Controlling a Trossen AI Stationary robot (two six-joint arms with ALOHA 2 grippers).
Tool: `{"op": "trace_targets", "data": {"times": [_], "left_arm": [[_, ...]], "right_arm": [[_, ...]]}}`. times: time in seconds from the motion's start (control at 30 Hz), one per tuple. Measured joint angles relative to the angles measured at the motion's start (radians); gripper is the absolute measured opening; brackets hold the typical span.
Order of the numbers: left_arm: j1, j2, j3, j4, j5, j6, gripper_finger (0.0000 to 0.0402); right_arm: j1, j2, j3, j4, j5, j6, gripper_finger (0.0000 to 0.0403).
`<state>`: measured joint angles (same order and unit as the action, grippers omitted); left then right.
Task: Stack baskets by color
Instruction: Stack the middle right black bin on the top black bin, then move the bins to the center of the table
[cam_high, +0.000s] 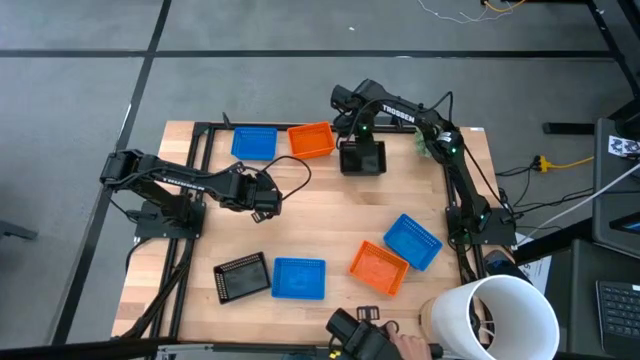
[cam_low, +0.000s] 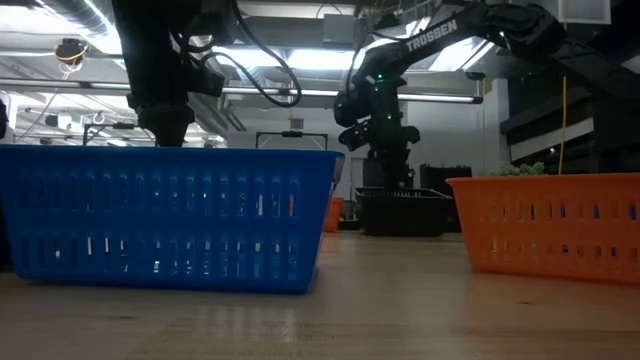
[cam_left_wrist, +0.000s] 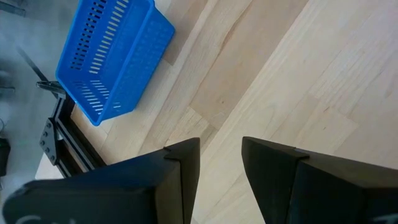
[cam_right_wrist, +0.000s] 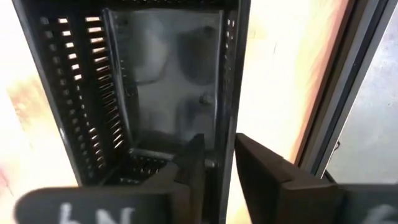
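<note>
**Wooden tabletop, baskets scattered**

Pale wooden tabletop (cam_high: 330, 215) carries baskets. At its far edge sit a blue basket (cam_high: 254, 142), an orange basket (cam_high: 311, 139) and a black basket (cam_high: 362, 158). The right gripper (cam_right_wrist: 217, 163) straddles the black basket's wall, fingers slightly parted. Left of it, the left gripper (cam_left_wrist: 221, 174) hovers, fingers spread, empty.

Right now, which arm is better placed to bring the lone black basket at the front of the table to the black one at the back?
Left, probably. The left gripper hangs empty near the lone black basket; the right gripper is at the far black basket.
</note>
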<state>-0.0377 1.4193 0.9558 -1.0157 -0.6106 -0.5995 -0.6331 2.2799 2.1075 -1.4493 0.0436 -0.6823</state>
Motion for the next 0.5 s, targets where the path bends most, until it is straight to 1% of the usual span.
{"op": "trace_targets", "data": {"times": [0.07,0.17,0.27,0.33,0.37,0.43,0.5], "left_arm": [[0.000,0.000,0.000,0.000,0.000,0.000,0.0112],[0.000,0.000,0.000,0.000,0.000,0.000,0.0112],[0.000,0.000,0.000,0.001,0.000,0.000,0.0112],[0.000,0.000,0.000,0.002,0.000,0.000,0.0112],[0.000,0.000,0.000,0.003,0.000,0.000,0.0112],[0.000,0.000,0.000,0.004,0.010,0.000,0.0112],[0.000,0.000,0.000,0.004,0.037,0.000,0.0112]], "right_arm": [[0.000,0.000,0.000,-0.012,0.022,0.000,0.0106],[0.004,-0.001,0.000,-0.031,0.064,0.004,0.0113],[0.015,-0.002,0.027,-0.065,0.071,0.084,0.0114],[0.030,-0.005,0.057,-0.104,0.027,0.168,0.0115],[0.039,-0.005,0.074,-0.125,-0.015,0.225,0.0114],[0.057,-0.014,0.090,-0.116,-0.121,0.343,0.0112],[0.078,-0.044,0.083,-0.123,-0.245,0.394,0.0110]]}}
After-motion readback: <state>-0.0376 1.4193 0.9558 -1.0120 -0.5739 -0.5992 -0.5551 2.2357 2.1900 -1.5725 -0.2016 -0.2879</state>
